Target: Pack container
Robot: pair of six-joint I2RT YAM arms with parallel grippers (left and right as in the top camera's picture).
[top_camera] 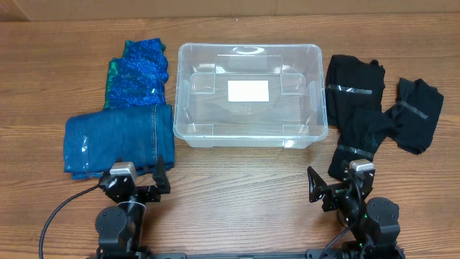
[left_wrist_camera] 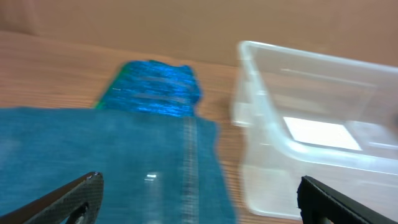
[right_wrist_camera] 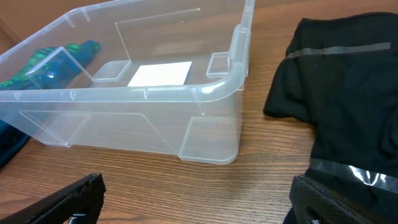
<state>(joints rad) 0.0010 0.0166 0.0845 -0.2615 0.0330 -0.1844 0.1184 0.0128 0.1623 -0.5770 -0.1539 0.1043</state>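
Pinching one layer, the spread-fingered left gripper [left_wrist_camera: 199,202] could unfurl the lower-left jeans [top_camera: 118,142] across the container [top_camera: 181,86] rim; right gripper [right_wrist_camera: 199,200] equally spread.

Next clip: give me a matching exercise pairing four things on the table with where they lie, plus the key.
Things:
1 container
2 jeans
3 sparkly blue cloth
4 black clothes

Places:
A right of the container
B in the middle, nothing in it
C left of the container, near side
D left of the container, far side

Pairs: 1-B, 2-C, 3-D, 4-A
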